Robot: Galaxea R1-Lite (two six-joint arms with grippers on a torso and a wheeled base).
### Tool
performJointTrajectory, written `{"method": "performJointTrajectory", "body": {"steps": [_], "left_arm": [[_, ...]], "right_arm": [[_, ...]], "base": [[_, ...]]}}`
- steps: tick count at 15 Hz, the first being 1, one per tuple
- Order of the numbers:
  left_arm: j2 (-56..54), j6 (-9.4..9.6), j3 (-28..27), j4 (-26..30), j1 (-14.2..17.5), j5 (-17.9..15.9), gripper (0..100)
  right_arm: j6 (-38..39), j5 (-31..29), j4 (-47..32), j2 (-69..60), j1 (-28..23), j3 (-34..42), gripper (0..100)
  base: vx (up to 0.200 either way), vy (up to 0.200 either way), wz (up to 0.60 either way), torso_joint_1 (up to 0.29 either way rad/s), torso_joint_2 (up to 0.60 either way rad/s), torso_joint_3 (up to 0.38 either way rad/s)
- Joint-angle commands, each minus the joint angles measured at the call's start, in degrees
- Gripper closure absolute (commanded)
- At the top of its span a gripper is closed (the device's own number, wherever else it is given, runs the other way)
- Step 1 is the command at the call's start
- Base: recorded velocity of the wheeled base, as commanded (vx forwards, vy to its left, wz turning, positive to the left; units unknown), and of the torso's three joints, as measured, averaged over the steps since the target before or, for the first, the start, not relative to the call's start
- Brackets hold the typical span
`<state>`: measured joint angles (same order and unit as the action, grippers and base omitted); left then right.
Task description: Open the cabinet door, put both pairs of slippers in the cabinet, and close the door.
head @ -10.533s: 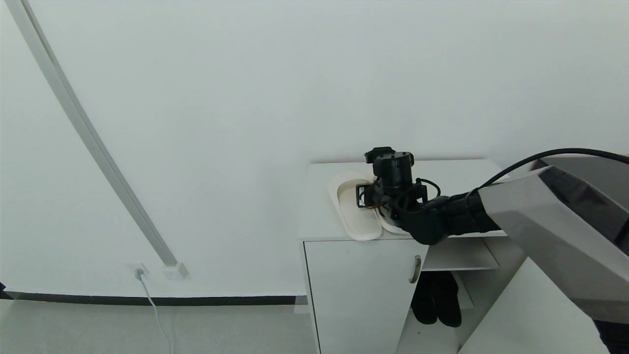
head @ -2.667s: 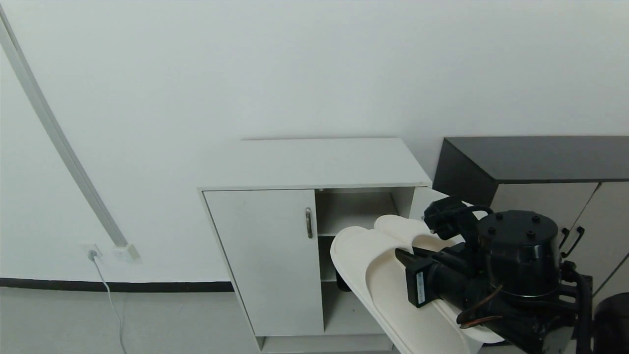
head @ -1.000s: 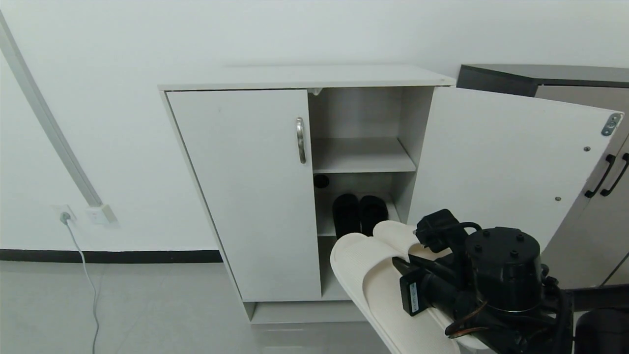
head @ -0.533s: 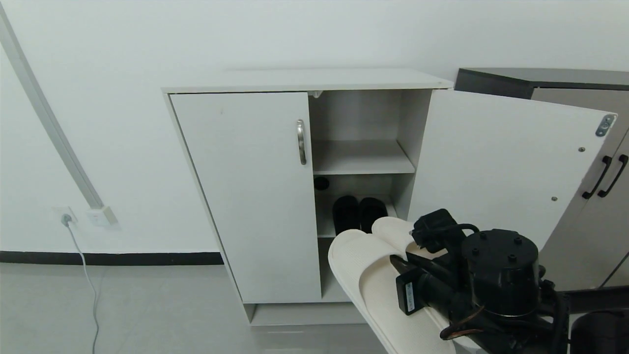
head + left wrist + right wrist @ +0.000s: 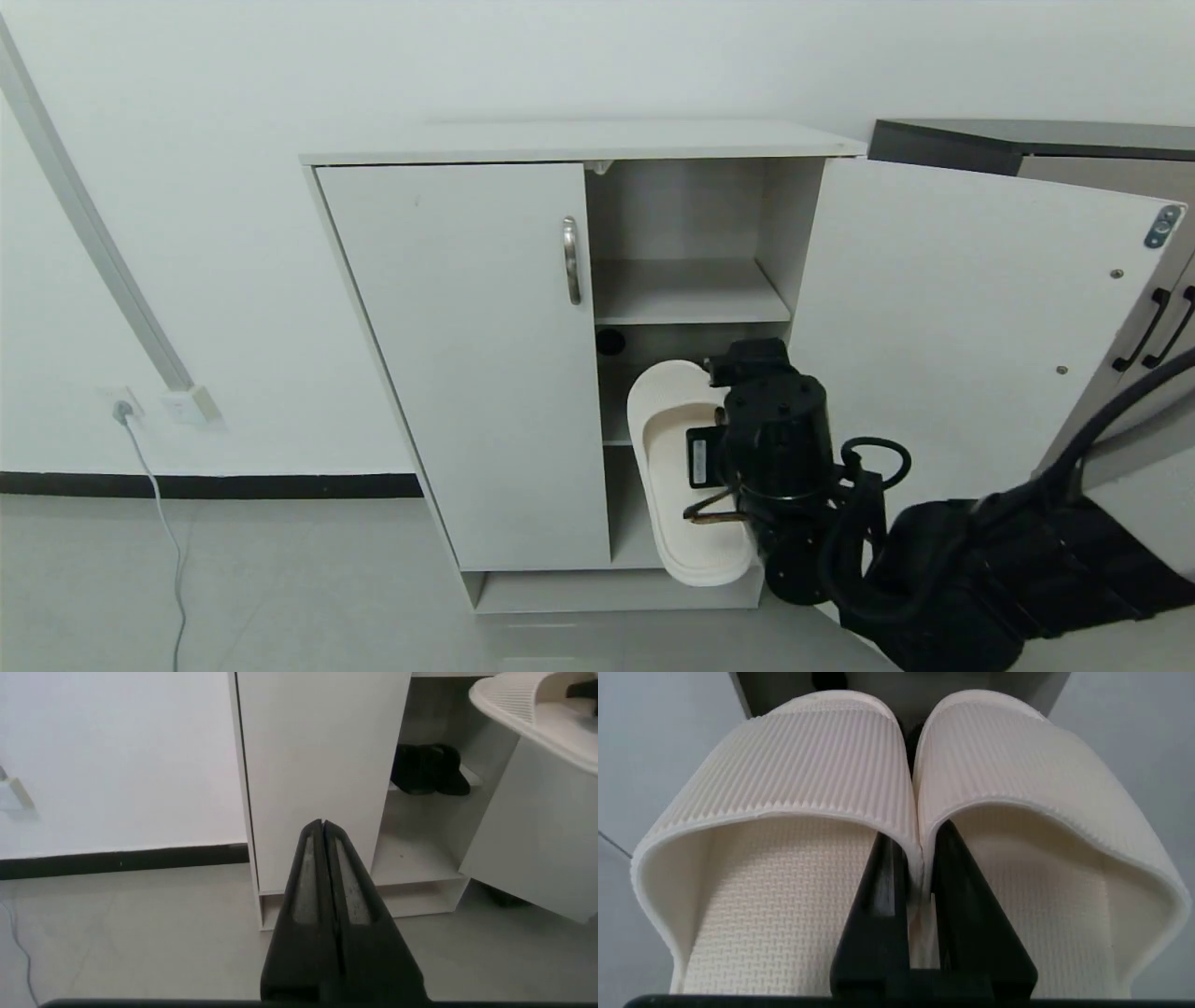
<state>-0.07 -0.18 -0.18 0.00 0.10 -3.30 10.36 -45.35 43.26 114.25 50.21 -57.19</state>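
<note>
We stand at the white cabinet (image 5: pixel 579 140). Its right door (image 5: pixel 952 308) is wide open and its left door (image 5: pixel 467 364) is shut. We hold 1 pair of white slippers (image 5: pixel 677 467) right in front of the cabinet's open side, with the toes toward the cabinet, about level with the middle shelf (image 5: pixel 474 777).

Our right gripper (image 5: pixel 920 915) has 1 finger inside each slipper. It squeezes the 2 inner walls together between its fingers. Our left gripper (image 5: pixel 322 887) hangs low in front of the cabinet's shut door. Its 2 fingers are pressed flat together with nothing between them.

We think the job now is to slide this pair inside. To do it well, we should go straight in through the gap and stay off the edge of the left door and the face of the right door. We should lay the soles flat on a board before we let go. The slippers are long, so we should push them deep, or the door may bump the heels when it shuts.

The cabinet has 3 places for shoes. The top shelf (image 5: pixel 686 294) is the highest. On the middle shelf sit 2 black slippers (image 5: pixel 430 768), side by side. Under them is the bottom board (image 5: pixel 411 854). The top shelf and the bottom board look like good spots for our pair.
</note>
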Motion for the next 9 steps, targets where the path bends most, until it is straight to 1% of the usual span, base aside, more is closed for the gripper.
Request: {"method": "performJointTrajectory", "body": {"steps": [1, 2, 3, 5, 9], "left_arm": [[0.1, 0.01, 0.0, 0.0, 0.0, 0.0, 100], [0.1, -0.08, 0.0, 0.0, 0.0, 0.0, 100], [0.1, -0.08, 0.0, 0.0, 0.0, 0.1, 100], [0.1, -0.26, 0.0, 0.0, 0.0, 0.1, 100], [0.1, -0.26, 0.0, 0.0, 0.0, 0.2, 100]], "right_arm": [[2.3, -0.9, -10.1, 1.4, -0.2, -10.8, 100], [2.4, -1.3, -13.0, 1.3, -0.4, -13.3, 100], [2.4, -2.1, -17.8, 1.9, -0.6, -18.8, 100], [2.3, -2.1, -20.8, 2.7, -1.0, -22.7, 100], [2.3, -1.9, -21.4, 3.2, -1.7, -22.7, 100]], "base": [[0.000, 0.000, 0.00, 0.000, 0.00, 0.000], [0.000, 0.000, 0.00, 0.000, 0.00, 0.000], [0.000, 0.000, 0.00, 0.000, 0.00, 0.000], [0.000, 0.000, 0.00, 0.000, 0.00, 0.000], [0.000, 0.000, 0.00, 0.000, 0.00, 0.000]]}}
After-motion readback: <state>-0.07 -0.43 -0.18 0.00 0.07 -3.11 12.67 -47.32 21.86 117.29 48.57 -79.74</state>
